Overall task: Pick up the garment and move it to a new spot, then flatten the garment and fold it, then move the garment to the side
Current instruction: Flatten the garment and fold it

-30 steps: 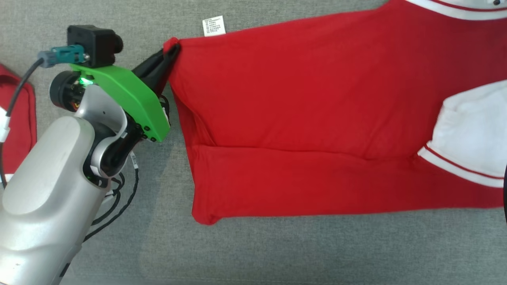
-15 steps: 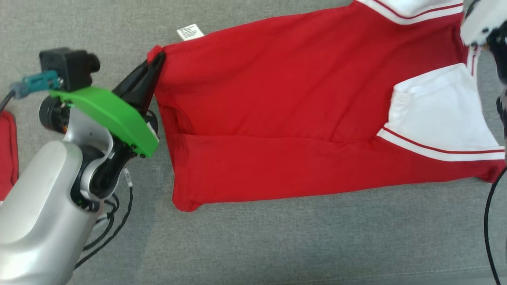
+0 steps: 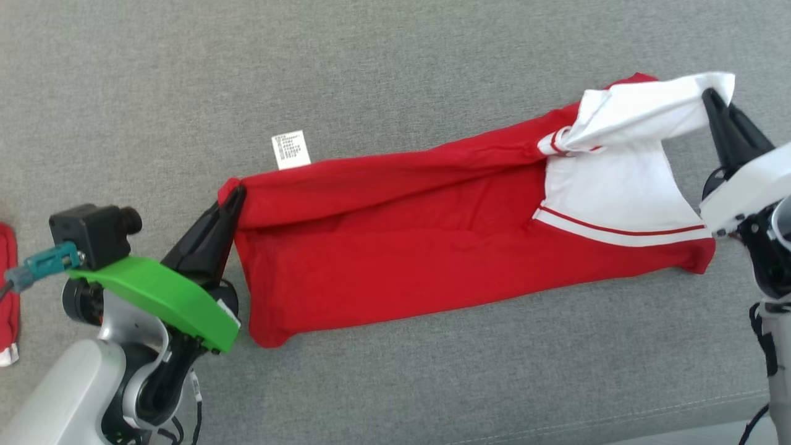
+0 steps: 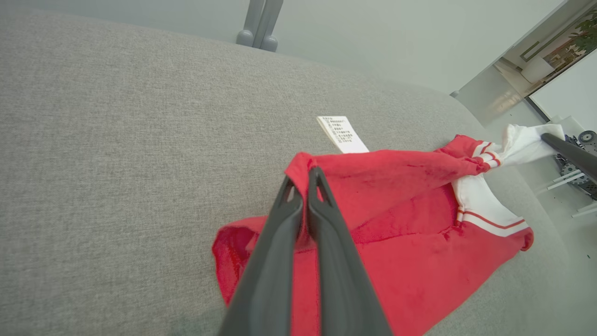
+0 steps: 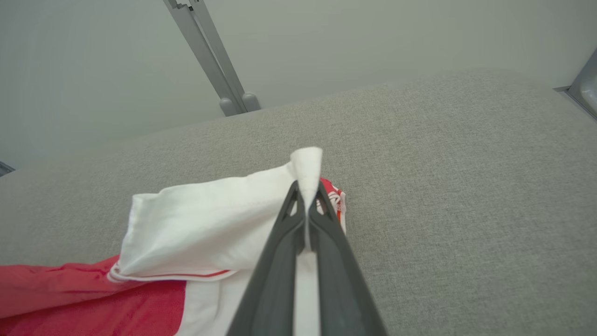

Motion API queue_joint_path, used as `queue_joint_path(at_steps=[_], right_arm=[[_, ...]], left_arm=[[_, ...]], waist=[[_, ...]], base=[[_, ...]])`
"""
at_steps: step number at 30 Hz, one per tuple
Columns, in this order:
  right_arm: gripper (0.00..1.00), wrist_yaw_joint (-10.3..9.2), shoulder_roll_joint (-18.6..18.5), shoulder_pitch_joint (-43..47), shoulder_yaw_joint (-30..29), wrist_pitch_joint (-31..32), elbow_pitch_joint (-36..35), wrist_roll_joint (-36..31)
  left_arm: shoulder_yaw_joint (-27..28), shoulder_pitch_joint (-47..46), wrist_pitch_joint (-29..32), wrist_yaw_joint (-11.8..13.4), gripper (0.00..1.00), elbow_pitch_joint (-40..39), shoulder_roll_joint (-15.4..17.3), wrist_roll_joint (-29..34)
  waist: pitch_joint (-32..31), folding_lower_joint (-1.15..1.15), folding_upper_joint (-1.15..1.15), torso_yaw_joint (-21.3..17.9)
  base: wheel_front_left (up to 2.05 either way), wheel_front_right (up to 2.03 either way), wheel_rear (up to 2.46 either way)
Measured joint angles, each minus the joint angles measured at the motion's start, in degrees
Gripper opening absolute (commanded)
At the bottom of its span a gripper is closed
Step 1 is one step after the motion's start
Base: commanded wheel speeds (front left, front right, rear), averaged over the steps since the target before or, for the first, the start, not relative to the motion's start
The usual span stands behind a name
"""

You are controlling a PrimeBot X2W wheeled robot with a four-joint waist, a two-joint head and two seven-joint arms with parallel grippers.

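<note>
The garment (image 3: pixel 401 259) is a red shirt with white, red-striped sleeve parts, stretched across the grey surface. My left gripper (image 3: pixel 236 196) is shut on its red left corner, seen close up in the left wrist view where the left gripper (image 4: pixel 304 175) pinches the red garment (image 4: pixel 401 242). My right gripper (image 3: pixel 710 99) is shut on the white end at the far right, lifting it off the surface. In the right wrist view the right gripper (image 5: pixel 308 191) clamps a white corner of the garment (image 5: pixel 200 228). A white care label (image 3: pixel 290 149) sticks out of the top edge.
The grey fabric surface (image 3: pixel 395 68) spreads all around, with a seam near its front edge (image 3: pixel 618 420). Another red cloth (image 3: pixel 7 290) lies at the far left edge. A grey post (image 5: pixel 210 56) stands behind the surface. Black cables hang beside the right arm (image 3: pixel 766 346).
The head camera has pulled back, so the garment looks smaller. Its far edge has been lifted and drawn toward the near edge, narrowing it. The right gripper has come into view holding the white end.
</note>
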Motion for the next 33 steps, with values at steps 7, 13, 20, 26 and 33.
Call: queue_joint_path(at_steps=[7,13,20,26,33], right_arm=[[0.00,0.00,2.96,4.41,-0.86,0.89,-1.51,-0.98],[1.00,0.00,3.80,7.03,0.20,1.22,1.42,-1.99],[1.00,-0.02,1.53,7.22,-2.20,4.28,2.29,-2.13],[1.00,-0.02,0.32,2.04,-1.89,9.12,6.56,-5.37],[1.00,-0.02,0.25,-3.30,-2.33,12.60,17.58,-9.75]], left_arm=[[-0.38,3.81,-1.90,0.71,0.25,1.34,0.10,0.22],[-1.58,6.56,-5.10,0.73,1.00,4.33,-0.75,2.18],[-0.04,12.29,-15.63,2.52,1.00,5.66,-1.42,6.26],[1.44,13.72,-21.85,3.45,1.00,6.81,-4.56,13.79],[7.36,14.18,-22.18,0.22,1.00,6.99,-13.62,25.03]], waist=[[-0.92,0.00,0.00,-1.05],[-1.38,0.00,0.00,-0.69],[-2.39,0.00,0.00,-0.59],[-1.78,0.00,0.00,0.26],[-0.80,0.00,0.00,2.79]], base=[[0.00,0.00,0.00],[0.00,0.00,0.00],[0.00,0.00,0.00],[0.00,0.00,0.00],[0.00,0.00,0.00]])
